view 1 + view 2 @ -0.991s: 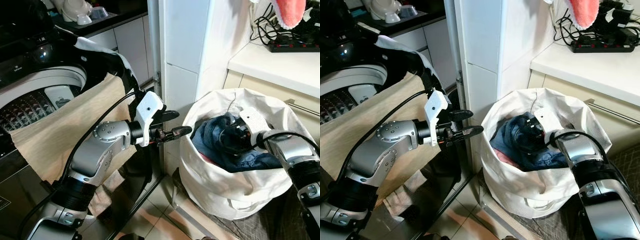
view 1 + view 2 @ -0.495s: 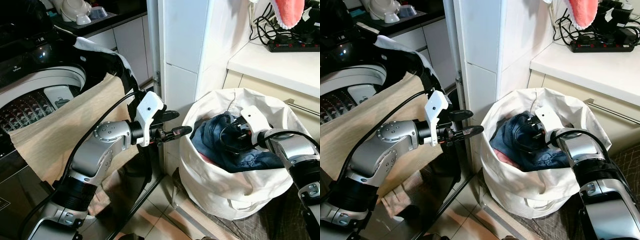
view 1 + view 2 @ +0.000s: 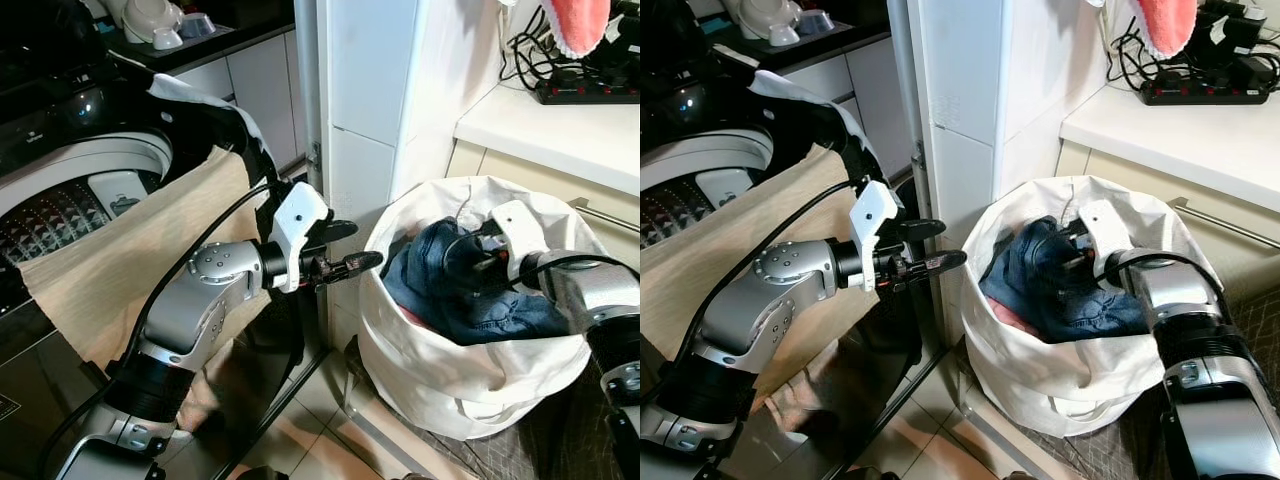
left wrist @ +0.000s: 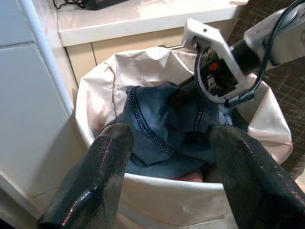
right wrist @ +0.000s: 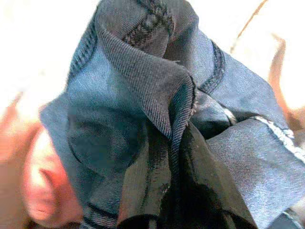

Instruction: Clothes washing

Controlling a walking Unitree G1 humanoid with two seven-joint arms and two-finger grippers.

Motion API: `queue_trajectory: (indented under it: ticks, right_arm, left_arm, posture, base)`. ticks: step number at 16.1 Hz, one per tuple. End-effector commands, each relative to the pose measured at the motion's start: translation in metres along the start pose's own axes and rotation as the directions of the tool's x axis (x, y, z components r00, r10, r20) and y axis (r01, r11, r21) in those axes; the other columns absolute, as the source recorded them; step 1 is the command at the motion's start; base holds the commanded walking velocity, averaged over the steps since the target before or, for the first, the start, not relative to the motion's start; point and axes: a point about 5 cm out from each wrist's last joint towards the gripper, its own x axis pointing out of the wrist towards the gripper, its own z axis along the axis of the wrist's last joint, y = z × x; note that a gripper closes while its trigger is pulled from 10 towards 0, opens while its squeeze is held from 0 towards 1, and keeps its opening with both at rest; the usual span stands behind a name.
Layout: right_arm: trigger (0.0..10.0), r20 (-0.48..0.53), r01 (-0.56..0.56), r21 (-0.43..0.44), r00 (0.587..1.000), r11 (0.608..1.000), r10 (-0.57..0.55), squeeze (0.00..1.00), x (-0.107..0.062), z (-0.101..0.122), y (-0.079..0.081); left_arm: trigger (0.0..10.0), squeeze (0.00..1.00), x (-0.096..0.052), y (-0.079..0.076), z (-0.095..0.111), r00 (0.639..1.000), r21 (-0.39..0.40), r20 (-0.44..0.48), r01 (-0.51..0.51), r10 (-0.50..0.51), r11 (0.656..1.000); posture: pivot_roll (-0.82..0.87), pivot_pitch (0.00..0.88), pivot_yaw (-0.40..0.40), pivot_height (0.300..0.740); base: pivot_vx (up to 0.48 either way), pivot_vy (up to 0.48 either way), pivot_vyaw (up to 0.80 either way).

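Pinching a fold of the jeans (image 3: 470,300) inside the white laundry bag (image 3: 470,385) with my right gripper (image 5: 174,157), left gripper (image 3: 345,250) spread outside the bag, I should lift straight up, slowly, clearing the rim.

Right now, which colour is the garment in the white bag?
Dark blue denim, clearest in the left wrist view.

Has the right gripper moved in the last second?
Yes. The right gripper, shut on the denim garment, has risen toward the far rim of the white laundry bag, drawing the denim up.
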Motion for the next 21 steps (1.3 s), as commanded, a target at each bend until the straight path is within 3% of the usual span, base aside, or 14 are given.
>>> queue_trajectory:
  ticks: [1, 5, 6, 7, 8, 10, 12, 17, 19, 20, 21]
  right_arm:
    - [0.0, 0.085, -0.038, 0.007, 0.996, 0.999, 0.037, 0.0, -0.009, 0.02, 0.0]
    - [0.0, 0.26, -0.15, 0.038, 0.956, 0.988, 0.135, 0.0, -0.038, 0.057, 0.002]
    - [0.0, 0.376, -0.22, 0.035, 0.907, 0.975, 0.191, 0.0, -0.06, 0.084, 0.004]
    - [0.0, 0.492, -0.313, -0.022, 0.824, 0.95, 0.283, 0.0, -0.089, 0.119, 0.016]
    - [0.0, 0.525, -0.354, -0.055, 0.785, 0.934, 0.329, 0.0, -0.1, 0.131, 0.023]
    - [0.0, 0.547, -0.389, -0.096, 0.749, 0.916, 0.375, 0.0, -0.11, 0.142, 0.032]
    - [0.0, 0.565, -0.451, -0.159, 0.688, 0.878, 0.455, 0.0, -0.124, 0.156, 0.051]
    - [0.0, 0.564, -0.531, -0.19, 0.63, 0.826, 0.535, 0.0, -0.13, 0.164, 0.079]
    - [0.0, 0.565, -0.548, -0.196, 0.615, 0.813, 0.55, 0.0, -0.131, 0.165, 0.087]
    - [0.0, 0.567, -0.549, -0.195, 0.614, 0.813, 0.55, 0.0, -0.131, 0.166, 0.087]
    - [0.0, 0.569, -0.551, -0.194, 0.61, 0.812, 0.551, 0.0, -0.131, 0.166, 0.088]
  left_arm:
    - [10.0, 0.0, 0.0, 0.003, 0.004, 1.0, 0.02, -0.001, -0.019, 0.019, 1.0]
    - [10.0, 0.0, 0.003, 0.013, 0.014, 0.993, 0.037, 0.053, -0.111, 0.109, 0.993]
    - [10.0, 1.0, 0.007, 0.015, 0.026, 0.985, -0.013, 0.126, -0.12, 0.121, 0.993]
    - [10.0, 1.0, 0.015, 0.011, 0.043, 0.967, -0.018, 0.229, -0.108, 0.109, 0.994]
    - [10.0, 1.0, 0.019, 0.011, 0.05, 0.953, -0.015, 0.28, -0.116, 0.116, 0.993]
    - [10.0, 1.0, 0.025, 0.01, 0.059, 0.934, -0.024, 0.337, -0.12, 0.121, 0.992]
    - [10.0, 1.0, 0.038, 0.004, 0.076, 0.897, -0.044, 0.428, -0.101, 0.11, 0.994]
    - [10.0, 1.0, 0.051, -0.003, 0.071, 0.909, -0.007, 0.407, -0.102, 0.096, 0.995]
    - [10.0, 1.0, 0.053, -0.01, 0.065, 0.921, -0.008, 0.388, -0.043, 0.042, 0.999]
    - [6.2, 0.87, 0.053, -0.011, 0.063, 0.922, -0.018, 0.386, -0.029, 0.033, 0.999]
    - [0.0, 0.47, 0.052, -0.011, 0.062, 0.923, -0.026, 0.383, -0.019, 0.028, 0.999]
  posture:
    - [-0.07, 0.0, 0.072, 0.74]
    - [-0.07, 0.0, 0.061, 0.74]
    - [-0.08, 0.0, 0.06, 0.74]
    - [-0.09, 0.0, 0.062, 0.74]
    - [-0.09, 0.0, 0.059, 0.74]
    - [-0.09, 0.0, 0.056, 0.74]
    - [-0.09, 0.0, 0.048, 0.74]
    - [-0.09, 0.0, 0.045, 0.74]
    - [-0.09, 0.0, 0.049, 0.74]
    - [-0.09, 0.0, 0.051, 0.74]
    - [-0.09, 0.0, 0.053, 0.74]
  base:
    - [0.0, 0.0, 0.0]
    - [0.0, 0.0, 0.0]
    - [0.0, 0.0, 0.0]
    - [0.0, 0.0, 0.0]
    - [0.0, 0.0, 0.0]
    - [0.0, 0.0, 0.0]
    - [0.0, 0.0, 0.0]
    - [0.0, 0.0, 0.0]
    - [0.0, 0.0, 0.0]
    - [0.0, 0.0, 0.0]
    - [0.0, 0.0, 0.0]
